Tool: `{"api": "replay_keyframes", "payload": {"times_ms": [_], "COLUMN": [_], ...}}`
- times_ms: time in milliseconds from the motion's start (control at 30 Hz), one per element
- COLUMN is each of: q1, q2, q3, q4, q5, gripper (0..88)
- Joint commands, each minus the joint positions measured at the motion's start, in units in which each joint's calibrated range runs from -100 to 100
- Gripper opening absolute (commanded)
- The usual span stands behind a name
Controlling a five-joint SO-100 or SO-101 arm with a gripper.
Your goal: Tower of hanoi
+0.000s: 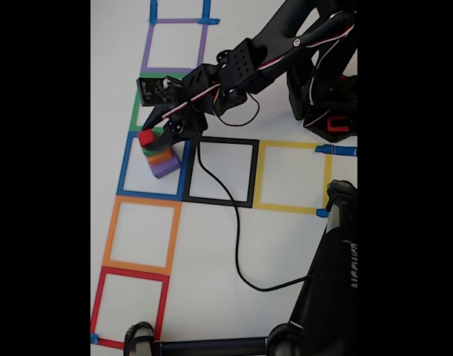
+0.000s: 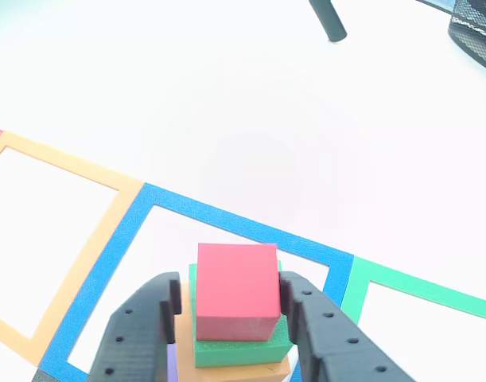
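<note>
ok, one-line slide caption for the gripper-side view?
Black gripper straddling a red foam cube atop green and orange blocks, inside the blue tape square.

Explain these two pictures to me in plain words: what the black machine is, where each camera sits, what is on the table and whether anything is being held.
The black machine is a small robot arm with a two-finger gripper at its tip. The fixed view looks down on the white table from above; the other view seems to sit close behind the gripper, looking past its fingers.

Taped on the table are coloured square outlines: purple, green, blue, orange, red, black and yellow. Inside the blue square stands a stack of blocks: a red block on top, a green block under it, then an orange block and a purple block at the bottom.

The fingers stand on either side of the red block. Whether they press on it or merely flank it, I cannot tell. A black cable trails across the table.
</note>
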Motion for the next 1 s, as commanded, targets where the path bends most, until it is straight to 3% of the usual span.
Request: {"api": "replay_keyframes", "payload": {"times_ms": [0, 367, 667, 833, 967], "q1": [0.6, 0.0, 0.2, 0.4, 0.1], "q2": [-1.3, -4.2, -10.5, -14.6, -17.4], "q3": [0.6, 2.5, 0.4, -7.2, -15.1], "q4": [-3.3, -9.2, -8.1, 5.1, 19.1], "q5": [0.4, 0.4, 0.4, 0.4, 0.4], "gripper": [15.7, 19.9, 20.5, 15.4, 5.6]}}
